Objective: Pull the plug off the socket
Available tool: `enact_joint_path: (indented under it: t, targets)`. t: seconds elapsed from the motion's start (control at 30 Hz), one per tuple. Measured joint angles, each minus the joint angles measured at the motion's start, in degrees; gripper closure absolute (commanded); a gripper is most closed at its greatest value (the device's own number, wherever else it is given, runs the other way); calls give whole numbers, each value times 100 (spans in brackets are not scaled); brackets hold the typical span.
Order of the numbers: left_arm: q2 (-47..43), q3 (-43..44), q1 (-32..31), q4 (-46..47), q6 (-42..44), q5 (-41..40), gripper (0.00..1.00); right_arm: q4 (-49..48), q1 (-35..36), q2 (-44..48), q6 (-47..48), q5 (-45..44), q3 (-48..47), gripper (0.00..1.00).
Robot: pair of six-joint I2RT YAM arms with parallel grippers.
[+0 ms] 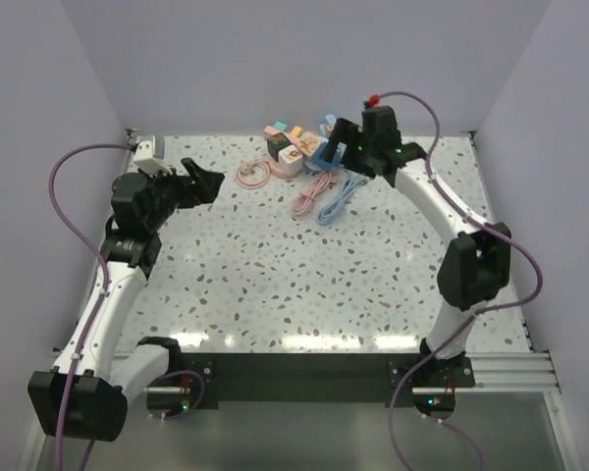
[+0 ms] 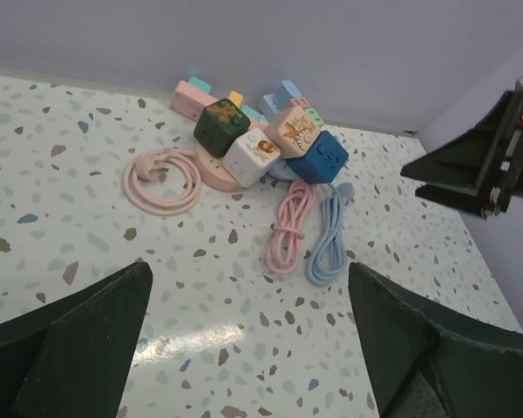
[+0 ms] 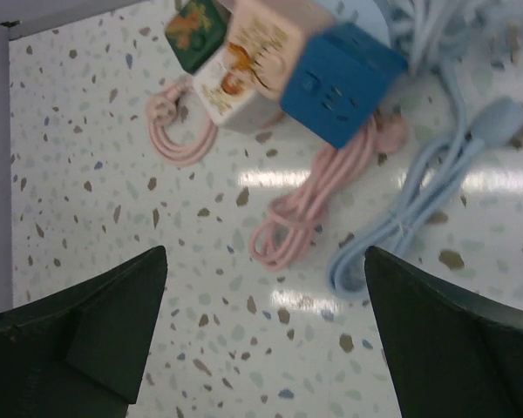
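A cluster of cube sockets (image 1: 293, 149) sits at the back of the table: green (image 2: 221, 126), white (image 2: 253, 157), beige (image 2: 292, 131) and blue (image 2: 319, 157). A pink coiled cord (image 2: 161, 180), a pink bundled cord (image 2: 292, 226) and a blue bundled cord (image 2: 331, 237) lie beside them. A light blue plug (image 3: 497, 122) rests on the table, apart from the blue cube (image 3: 340, 83). Which plug sits in a socket I cannot make out. My left gripper (image 1: 212, 183) (image 2: 248, 270) hangs open, left of and short of the cluster. My right gripper (image 1: 338, 147) (image 3: 266, 251) is open above the cords, empty.
The terrazzo table (image 1: 304, 285) is walled by white panels on three sides. More pastel sockets (image 2: 192, 96) lie behind the cubes near the back wall. A white block (image 1: 147, 149) is part of my left arm's wrist. My right gripper's fingers (image 2: 471, 174) show at the right edge of the left wrist view.
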State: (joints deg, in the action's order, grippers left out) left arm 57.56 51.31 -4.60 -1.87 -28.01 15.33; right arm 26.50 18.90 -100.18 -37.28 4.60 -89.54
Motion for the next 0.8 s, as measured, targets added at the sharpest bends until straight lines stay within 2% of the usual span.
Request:
enact_joint_path:
  t: [0.13, 0.27, 0.4, 0.6, 0.8]
  targets:
    - [-133, -195, 0, -50, -7, 13, 0, 0, 824, -1174, 1646, -1150, -1934, 1]
    - [-264, -415, 0, -90, -4, 11, 0, -90, 1353, -1631, 3353, -2096, -2120, 1]
    - [-284, -476, 2, -166, -2, 9, 0, -275, 1368, -1985, 4503, -2634, -1784, 1]
    - [-284, -483, 2, -249, 9, 0, 0, -332, 1106, -2730, 5390, -2916, -2205, 1]
    - [-284, -496, 2, -352, 24, -66, 0, -295, 872, -3128, 5646, -2424, -2758, 1]
